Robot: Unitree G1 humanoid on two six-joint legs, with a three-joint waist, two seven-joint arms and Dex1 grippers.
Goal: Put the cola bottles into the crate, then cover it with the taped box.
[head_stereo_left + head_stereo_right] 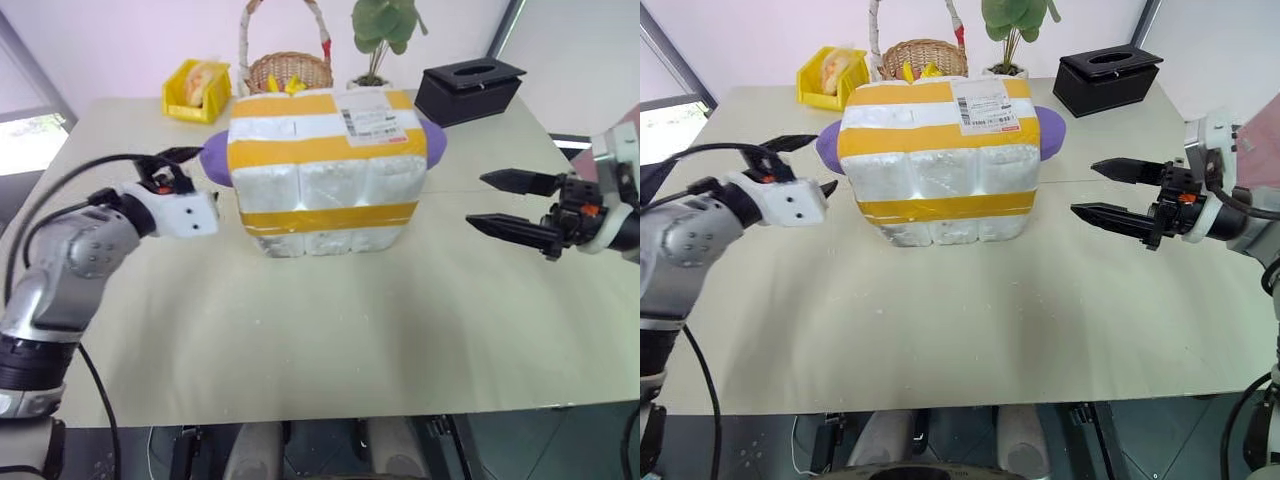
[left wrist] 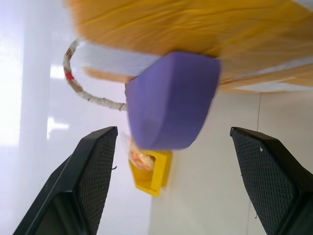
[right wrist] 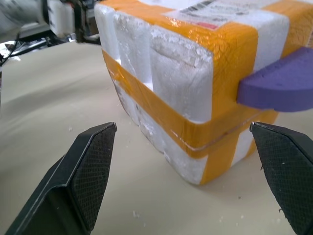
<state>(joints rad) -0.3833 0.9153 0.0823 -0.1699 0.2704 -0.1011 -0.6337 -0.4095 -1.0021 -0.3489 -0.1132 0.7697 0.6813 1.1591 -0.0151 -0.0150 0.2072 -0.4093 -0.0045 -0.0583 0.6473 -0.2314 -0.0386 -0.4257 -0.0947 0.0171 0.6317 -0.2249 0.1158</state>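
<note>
Left gripper (image 1: 808, 165): it was just to the left of the taped box, pointing at the purple handle on that side; its two black fingers (image 2: 93, 176) were spread apart, with nothing between them, and they did not touch the handle.
Yellow plastic bin (image 1: 196, 88): it stood behind the taped box, toward the left rear of the table, with something orange inside.
Wicker basket (image 1: 288, 68): it stood directly behind the taped box, its tall handle rising above it.
Taped box (image 1: 325, 170): the large white foam box stood upright in the middle of the table (image 1: 330, 330), with wide yellow tape bands around it and a white shipping label (image 1: 370, 120) on its top.
Crate and cola bottles: the taped box rested over a lower foam part with a yellow band at the base; I could not tell whether bottles were inside.
Purple handles (image 2: 171, 100): one stuck out from each side of the taped box, near its top.
Potted plant (image 1: 380, 30): it stood behind the taped box, right of the basket.
Black tissue box (image 1: 468, 90): it stood behind the taped box, to the right rear.
Right gripper (image 1: 505, 205): it was well to the right of the taped box, pointing toward it; its fingers (image 3: 88, 171) were wide apart and empty.
</note>
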